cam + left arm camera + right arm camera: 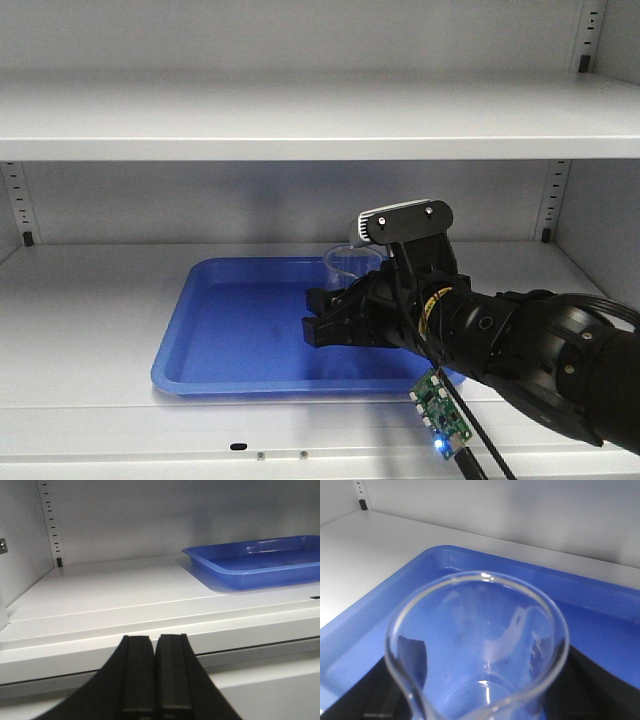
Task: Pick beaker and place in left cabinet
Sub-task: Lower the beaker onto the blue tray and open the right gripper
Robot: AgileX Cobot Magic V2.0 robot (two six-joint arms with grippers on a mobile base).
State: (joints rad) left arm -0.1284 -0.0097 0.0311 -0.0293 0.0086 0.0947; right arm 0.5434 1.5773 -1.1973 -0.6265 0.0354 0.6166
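Beaker (pixel 480 650) stands upright, long axis vertical, mouth up, over the blue tray (pixel 230 330) on the left cabinet (pixel 300 120) middle shelf; in the right wrist view its pouring lip points toward the camera; right gripper (pixel 335 320) clamps its sides; left gripper (pixel 156 680), fingers pressed together, hangs before the shelf edge, left of the tray.

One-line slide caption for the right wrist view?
Right tool holds the beaker upright over the blue tray in the left cabinet.
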